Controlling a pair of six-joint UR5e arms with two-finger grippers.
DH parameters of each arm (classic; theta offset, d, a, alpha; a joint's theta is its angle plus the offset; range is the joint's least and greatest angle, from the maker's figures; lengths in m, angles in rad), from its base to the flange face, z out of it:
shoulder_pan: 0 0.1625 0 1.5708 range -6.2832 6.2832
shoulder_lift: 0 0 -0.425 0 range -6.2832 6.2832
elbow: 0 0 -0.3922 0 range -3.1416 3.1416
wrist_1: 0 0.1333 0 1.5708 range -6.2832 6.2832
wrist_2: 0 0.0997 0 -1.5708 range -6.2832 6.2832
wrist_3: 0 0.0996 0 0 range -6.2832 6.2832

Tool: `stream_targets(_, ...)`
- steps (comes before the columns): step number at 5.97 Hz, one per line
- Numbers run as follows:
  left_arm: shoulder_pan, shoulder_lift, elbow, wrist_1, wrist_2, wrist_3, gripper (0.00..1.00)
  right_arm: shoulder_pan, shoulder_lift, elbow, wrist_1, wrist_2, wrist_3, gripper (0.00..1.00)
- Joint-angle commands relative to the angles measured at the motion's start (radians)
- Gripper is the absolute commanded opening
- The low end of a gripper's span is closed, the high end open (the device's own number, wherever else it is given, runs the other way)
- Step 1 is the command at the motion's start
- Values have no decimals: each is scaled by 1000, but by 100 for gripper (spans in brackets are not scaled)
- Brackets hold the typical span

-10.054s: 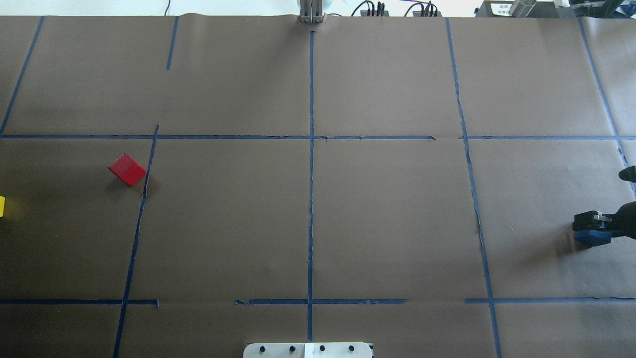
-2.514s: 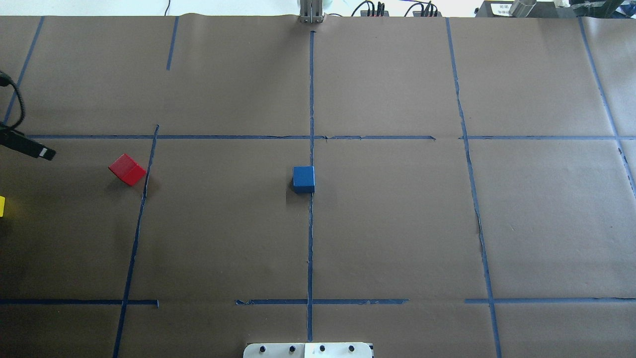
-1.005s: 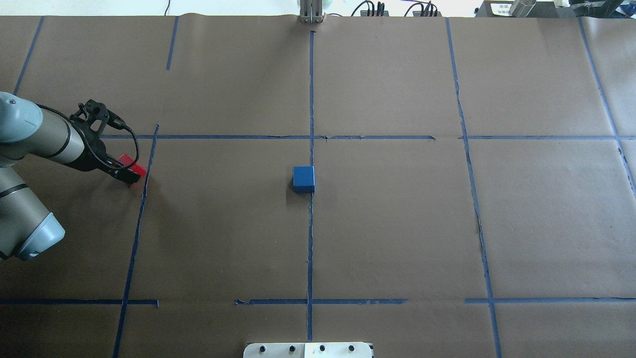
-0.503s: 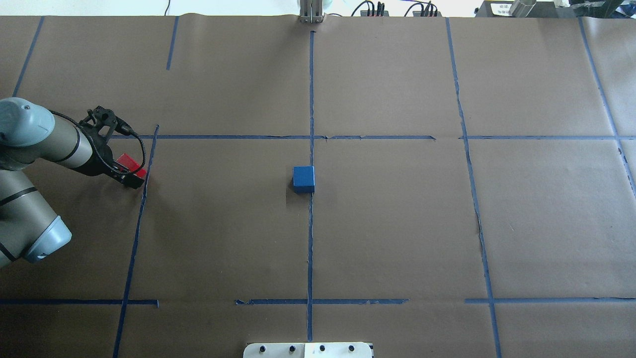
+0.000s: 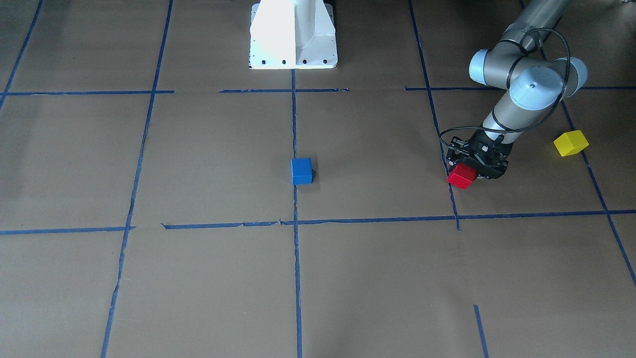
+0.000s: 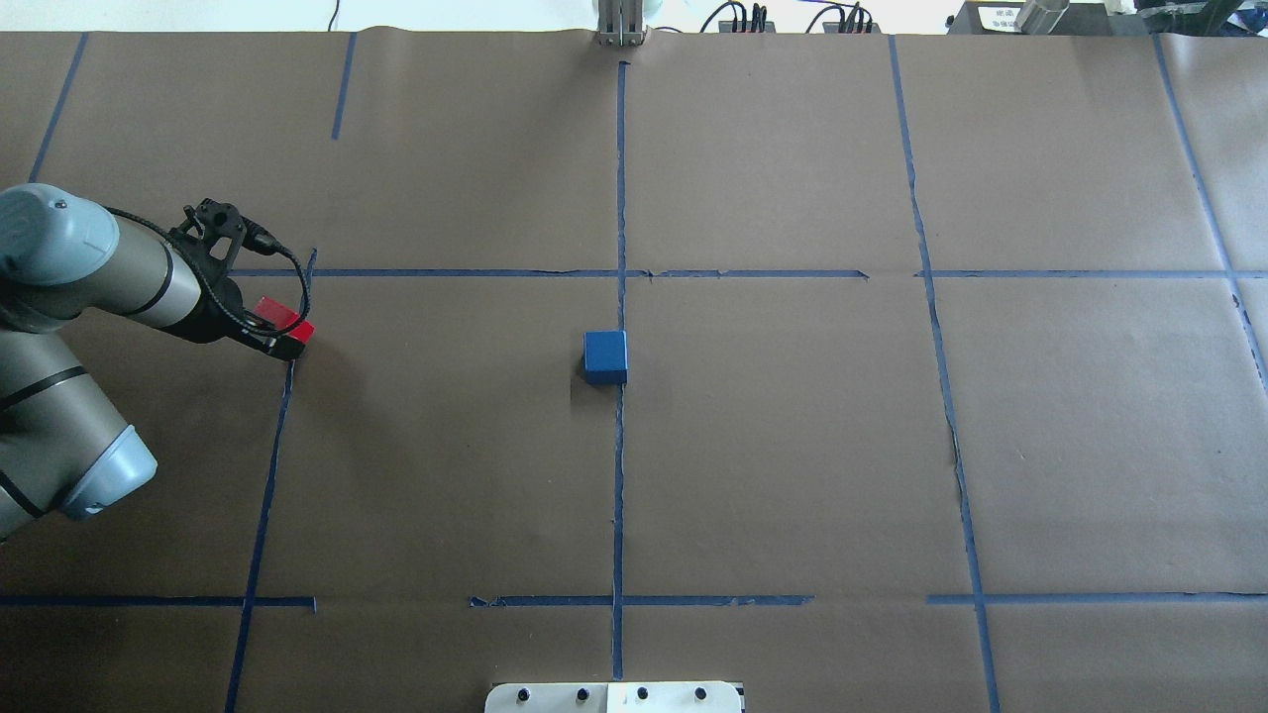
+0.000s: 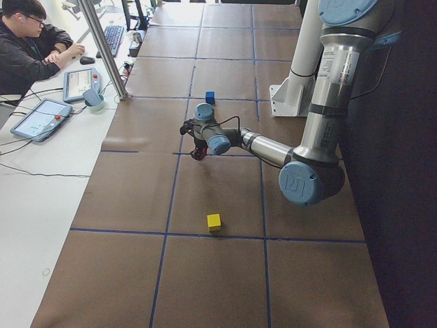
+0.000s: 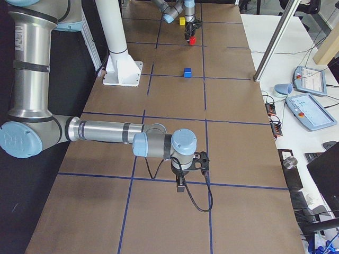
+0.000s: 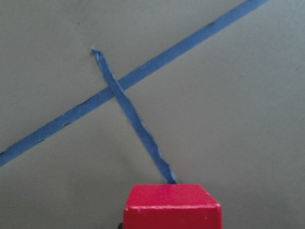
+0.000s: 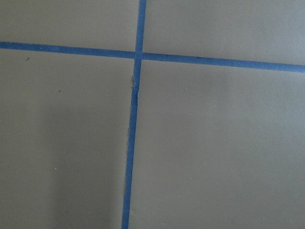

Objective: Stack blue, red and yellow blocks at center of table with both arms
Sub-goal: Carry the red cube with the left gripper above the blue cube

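Note:
My left gripper (image 6: 285,333) is shut on the red block (image 6: 280,317) and holds it just above the table at the left, over a blue tape line. It also shows in the front view (image 5: 462,176) and at the bottom of the left wrist view (image 9: 172,206). The blue block (image 6: 605,356) sits alone at the table's centre, on the middle tape line. The yellow block (image 5: 571,143) lies on the table beyond the left arm; in the overhead view it is hidden. My right gripper (image 8: 180,185) shows only in the exterior right view, high over bare table; I cannot tell whether it is open or shut.
Brown paper with a blue tape grid covers the table (image 6: 792,446). The robot's white base (image 5: 293,35) stands at the near edge. An operator (image 7: 31,48) sits with tablets (image 7: 41,117) at a side desk. A metal post (image 7: 102,48) stands by the table's far edge.
My left arm came in, closed on the red block and has lifted it, carrying it a little toward the centre. Earlier my right gripper carried the blue block from the right edge to the centre.

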Motion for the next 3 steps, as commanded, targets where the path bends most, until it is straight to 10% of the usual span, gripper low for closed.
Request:
stream_targets(1, 51, -138, -7, 120, 3, -276, 16, 0, 0, 0, 0, 0, 0, 100)
stream_targets(3, 148, -310, -16, 321, 94, -496, 16, 0, -3, 0, 0, -1, 0, 100)
